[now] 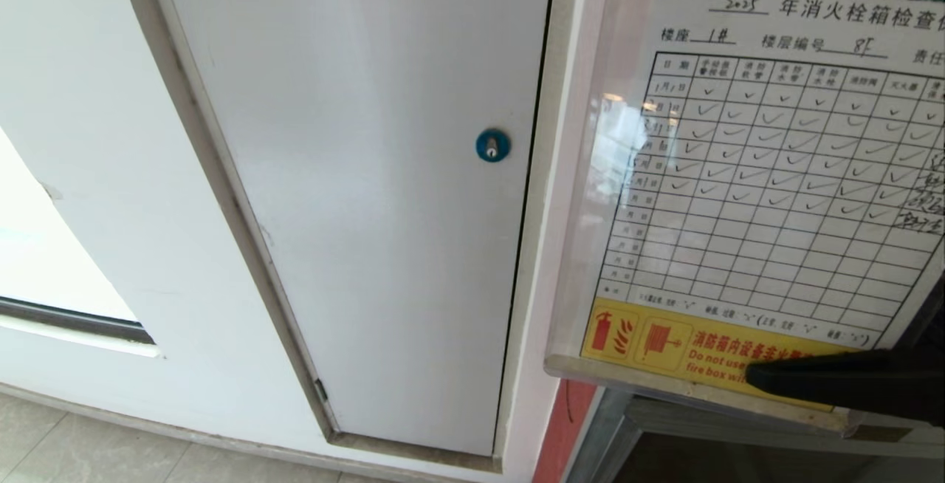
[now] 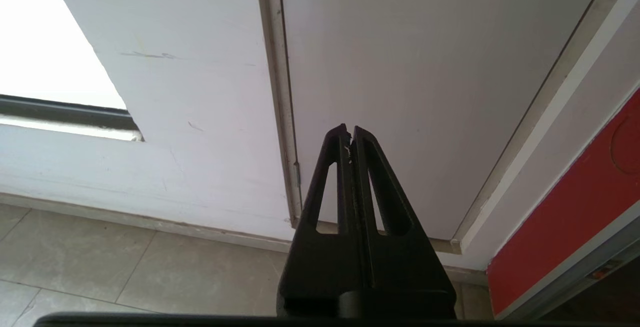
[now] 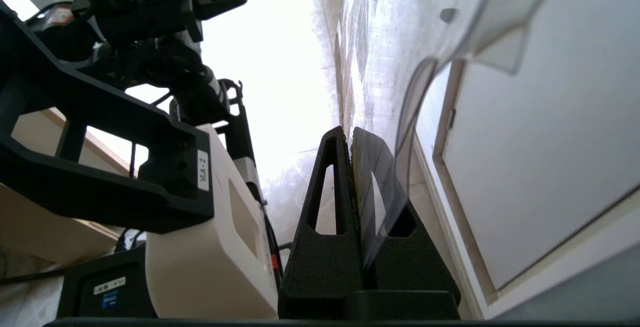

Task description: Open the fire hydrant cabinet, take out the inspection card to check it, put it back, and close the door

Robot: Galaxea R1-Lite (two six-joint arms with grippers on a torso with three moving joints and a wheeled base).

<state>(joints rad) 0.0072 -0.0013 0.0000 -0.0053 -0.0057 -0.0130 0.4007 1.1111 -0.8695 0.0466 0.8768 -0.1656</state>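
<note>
R gripper [image 1: 753, 376] was clamped on the inspection card's [image 1: 768, 195] bottom edge, card held up facing the robot. L gripper [image 2: 350, 134] hung shut, empty, nr the white panel [image 1: 369, 173].

The inspection card [image 1: 768, 195] runs off the head view's right edge; small handwriting unreadable.

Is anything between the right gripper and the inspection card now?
No. The right gripper is shut directly on the lower edge of the inspection card in its clear sleeve, held up before the head camera.
</note>
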